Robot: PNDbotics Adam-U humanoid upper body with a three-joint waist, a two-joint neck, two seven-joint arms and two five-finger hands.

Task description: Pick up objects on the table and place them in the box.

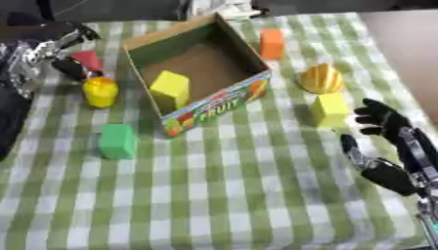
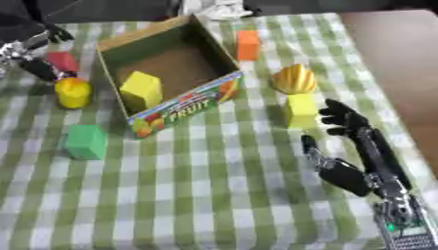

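The right hand (image 2: 346, 163) is at the right side of the worktop (image 1: 239, 195), which is covered with a green and white checked cloth. Its fingers (image 2: 338, 114) are spread apart and only a little bent, and the thumb (image 2: 310, 146) stands away from them, so the hand is open and holds nothing. The dark fingertips are just beside the right face of a yellow block (image 1: 329, 110), but I cannot tell if they touch it. This block stands upright on the cloth.

The left hand (image 1: 68, 66) is at the upper left, partly hidden by silver and black arm parts. It is near a red cone-like piece (image 1: 87, 59) and a yellow cylinder (image 1: 100, 91); I cannot tell how its fingers are set or if they touch anything.

The box (image 1: 214, 105) is open at the top and lies askew, with its long axis going from the near left to the far right. The printed side with the word "FRUIT" faces the near edge. Inside it, against the near left corner, stands 1 yellow block (image 1: 170, 88), upright.

An orange block (image 1: 272, 44) stands upright just beyond the far right corner of the box. A yellow-orange ribbed croissant lies to the right of the box, near the yellow block on the cloth. A green block (image 1: 117, 141) stands to the left of the near corner of the box, well apart from both hands.
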